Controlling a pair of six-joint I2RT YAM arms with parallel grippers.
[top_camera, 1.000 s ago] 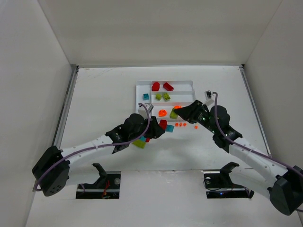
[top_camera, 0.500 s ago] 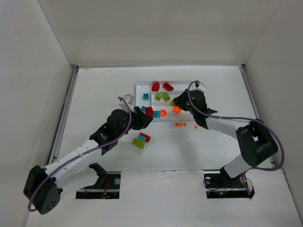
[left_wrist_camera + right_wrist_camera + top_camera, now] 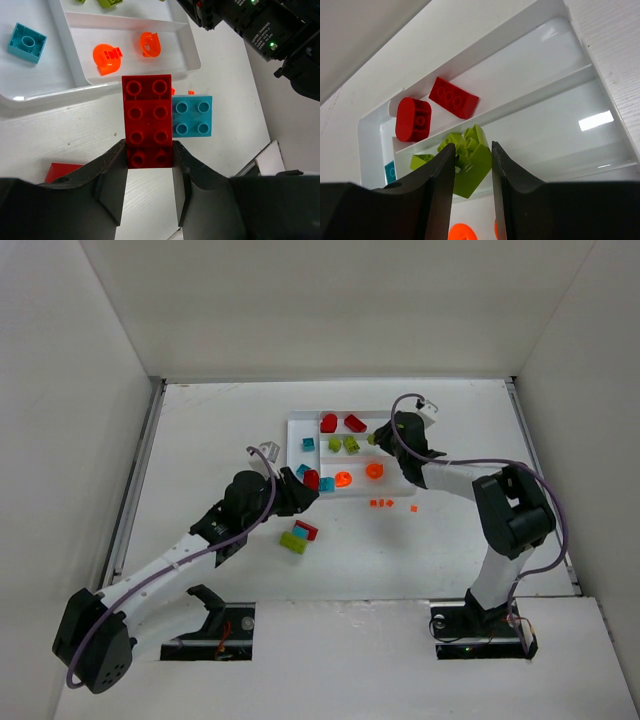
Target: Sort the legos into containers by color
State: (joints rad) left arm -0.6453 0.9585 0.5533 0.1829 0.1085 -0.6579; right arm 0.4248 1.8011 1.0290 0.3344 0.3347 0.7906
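Left pincer (image 3: 149, 148): it is standing narrow and is clamping one end of a long red plastic brick with eight studs (image 3: 148, 112) by its two long side walls.
Red brick place: it is hanging at the near long rim of the shallow white plastic tray (image 3: 60, 91), with its free end reaching over that rim.
Right pincer (image 3: 472, 149): it is squeezing a small lime green plastic brick (image 3: 471, 167) above the tray's middle section, next to the section where two red pieces (image 3: 454, 97) are lying.
Handling: both bricks are looking light, rigid and glossy. The flat side walls are giving the surest hold, while a grip at one end is risking a swivel.
Joined to the red brick: a square teal-blue plastic brick (image 3: 192, 116) is hanging in the air with it.
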